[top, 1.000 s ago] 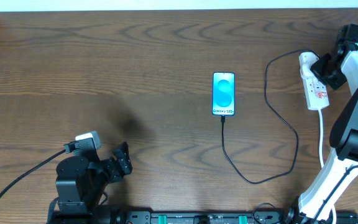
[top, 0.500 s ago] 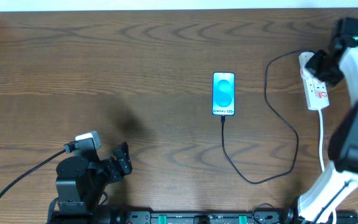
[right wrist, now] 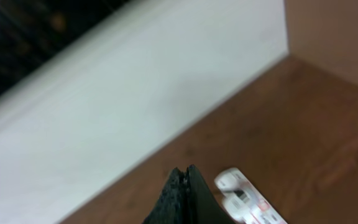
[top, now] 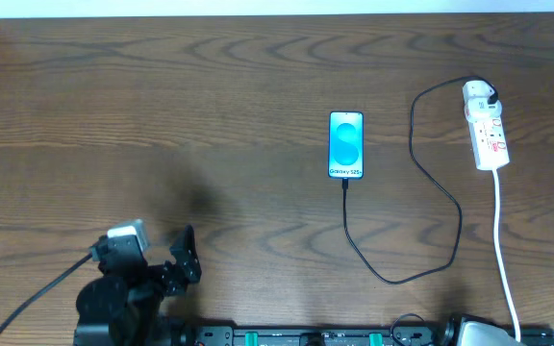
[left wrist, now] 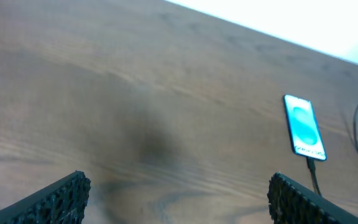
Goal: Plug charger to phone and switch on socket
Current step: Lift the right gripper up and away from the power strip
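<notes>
Overhead and two wrist views, charging task on a wooden tabletop. The phone lies flat, screen up, ahead of the left pincer and off to its right, well apart from it. That pincer stands wide, its two pads at the lower corners of the left wrist view with nothing between them. The charger runs from the phone's near short edge, where its tip appears seated, loops across the wood and ends at the white adapter, which sits on the far end of the socket. The right pincer shows in its own wrist view as a single dark wedge with only a seam down the middle, so it reads as pressed together and carrying nothing. The socket lies below that pincer and just to the right of its tips, not touching them. The socket's long axis runs away from the robot, roughly parallel to the phone, with its white cord trailing toward the near edge. Judged from this layout, the plugging step looks done and the switch already pressed. Whether it is already on cannot be told. The right arm is clearly the nearer one, and it is now rising away from the strip's top face.
</notes>
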